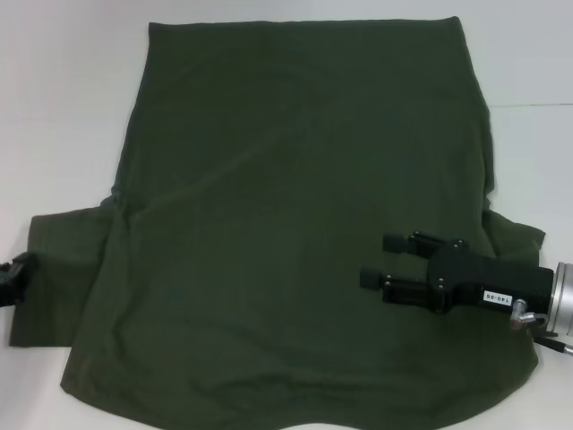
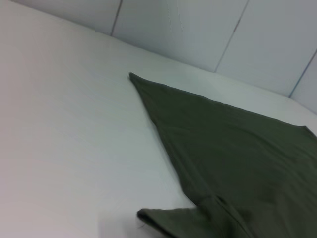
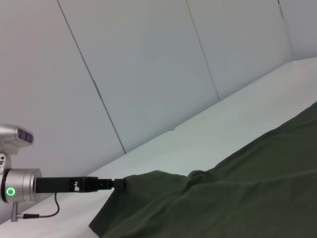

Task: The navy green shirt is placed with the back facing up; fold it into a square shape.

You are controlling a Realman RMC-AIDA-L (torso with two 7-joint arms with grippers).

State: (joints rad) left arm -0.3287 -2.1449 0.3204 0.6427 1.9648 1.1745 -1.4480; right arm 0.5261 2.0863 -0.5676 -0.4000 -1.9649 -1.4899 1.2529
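Nearest the robot, the navy green shirt (image 1: 286,233) lies flat on the white table (image 1: 54,107), and the right gripper (image 1: 383,262) hovers over its right side with jaws spread and empty, while the left gripper (image 1: 12,279) sits at the left sleeve's edge (its jaws I cannot tell). A one-sided lift could drag the soft fabric askew and wrinkle the fold. Sleeves lie near, the straight hem far, so its long axis runs away from the robot.

dark green shirt (image 3: 237,193) spread on white table (image 3: 208,139), left tool (image 3: 116,184) at its sleeve edge, panelled wall (image 3: 148,64) behind
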